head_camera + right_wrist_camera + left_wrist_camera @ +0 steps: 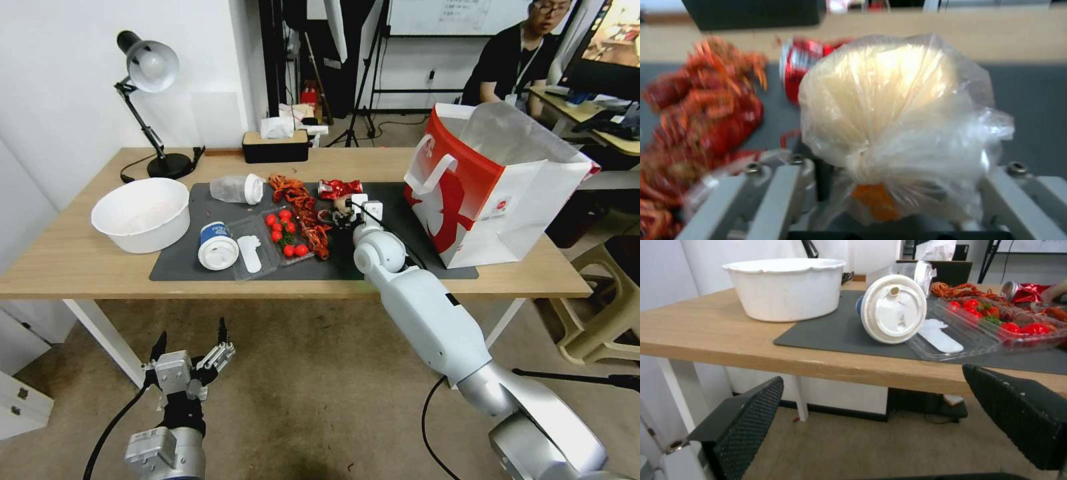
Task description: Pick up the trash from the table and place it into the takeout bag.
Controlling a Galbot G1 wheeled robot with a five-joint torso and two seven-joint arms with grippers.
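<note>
My right gripper [348, 212] reaches over the dark mat [180, 267] on the table [67, 260] and is closing on the knotted clear plastic bag [889, 110], which bulges between its fingers [773, 190]. Just beyond the bag lies the crushed red can [340, 188], and to its left a heap of red shells [303, 207]. A clear tray of tomatoes [280, 240], the blue-white lidded cup [217, 247], the white-capped container [237, 189] and the round bowl [141, 213] lie to the left. The takeout bag [493, 193] stands open at the right. My left gripper [193, 360] hangs open below the table's front edge.
A desk lamp [150, 73] and a black tissue box [275, 143] stand along the table's far side. A beige plastic stool [607, 293] sits right of the table, and a white cabinet [20, 400] is on the floor at the left.
</note>
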